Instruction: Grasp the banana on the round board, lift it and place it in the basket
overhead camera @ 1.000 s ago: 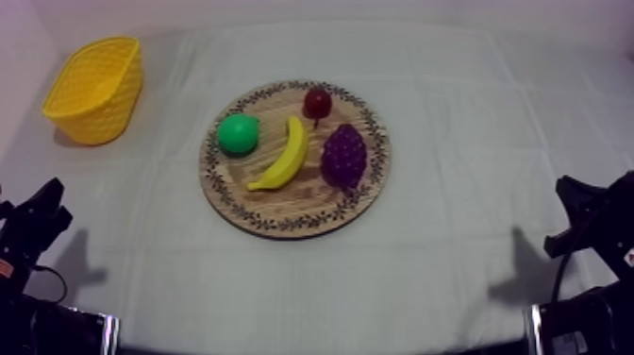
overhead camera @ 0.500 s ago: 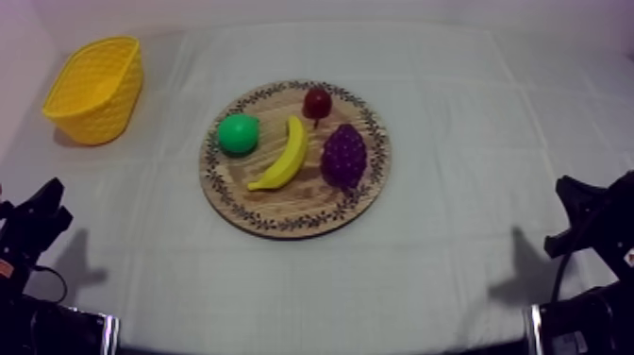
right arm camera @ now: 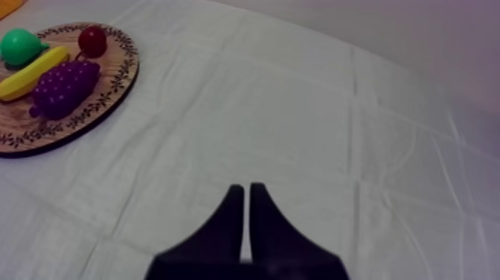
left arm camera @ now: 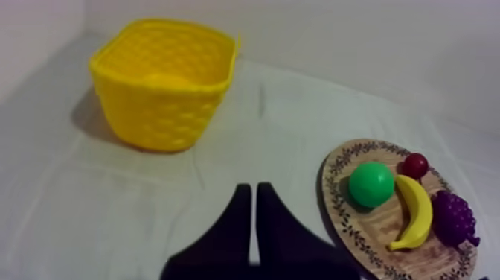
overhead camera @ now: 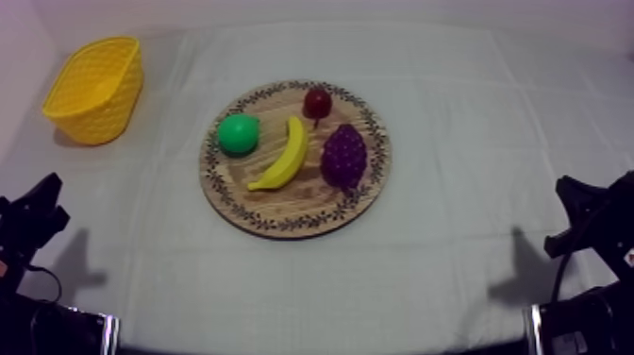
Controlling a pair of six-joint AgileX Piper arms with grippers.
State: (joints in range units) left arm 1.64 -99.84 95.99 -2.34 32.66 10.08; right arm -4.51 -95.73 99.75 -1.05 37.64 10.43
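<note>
The yellow banana (overhead camera: 283, 156) lies across the middle of the round wooden board (overhead camera: 283, 224), between the green pear (overhead camera: 238, 134) and the purple grapes (overhead camera: 343, 156). The yellow basket (overhead camera: 94, 90) stands at the far left of the table. My left gripper (overhead camera: 49, 189) hovers at the left edge, well short of the board. Its wrist view has the fingers together as a narrow wedge (left arm camera: 249, 195), shut on nothing, pointing between the basket (left arm camera: 164, 82) and the banana (left arm camera: 417, 216). My right gripper (right arm camera: 246, 192) is likewise shut, over bare cloth far from the board (right arm camera: 111, 97).
A small red fruit (overhead camera: 317, 102) sits at the board's far rim. Open cloth lies between the board and the basket, and all along the table's right side. My right arm (overhead camera: 569, 189) sits low at the right edge.
My left gripper has shifted slightly toward the left edge. The fruit, board, basket and right arm have stayed put.
</note>
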